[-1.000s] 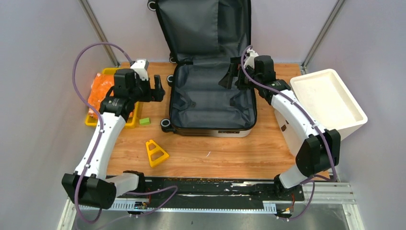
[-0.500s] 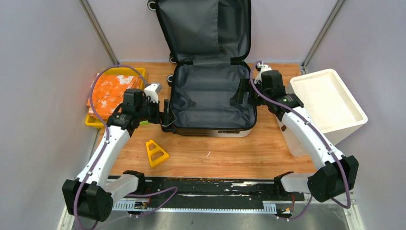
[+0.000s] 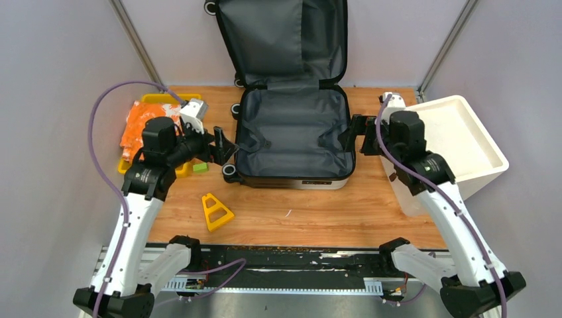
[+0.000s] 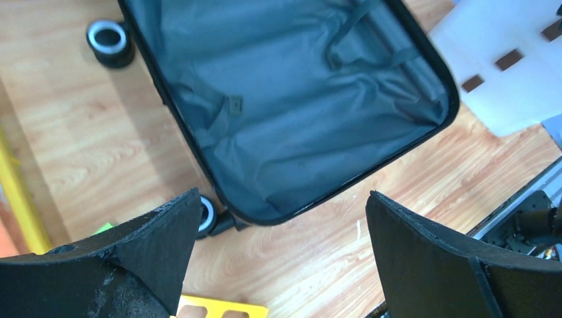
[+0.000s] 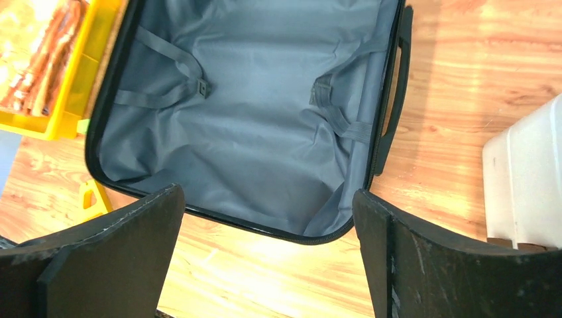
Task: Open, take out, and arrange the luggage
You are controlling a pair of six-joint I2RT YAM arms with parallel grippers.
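Observation:
The luggage (image 3: 291, 136) lies open in the middle of the table. Its lid leans up against the back wall. Its dark grey lining and straps show and I see nothing inside. My left gripper (image 3: 222, 147) is open and empty, just left of the luggage's near-left wheel (image 3: 230, 171). My right gripper (image 3: 354, 136) is open and empty, at the luggage's right rim beside the side handle (image 5: 394, 86). The left wrist view looks down on the luggage (image 4: 285, 99) between open jaws (image 4: 281, 199). The right wrist view shows the lining (image 5: 252, 119) between open jaws (image 5: 268, 193).
A yellow tray (image 3: 166, 98) with orange packets (image 3: 149, 126) stands at the left. A small green block (image 3: 199, 167) and a yellow triangular piece (image 3: 216, 212) lie on the table near it. A white bin (image 3: 457, 139) stands at the right.
My right gripper has moved out of the luggage to its right rim. My left gripper moved over toward the near-left wheel. Both arms have lifted.

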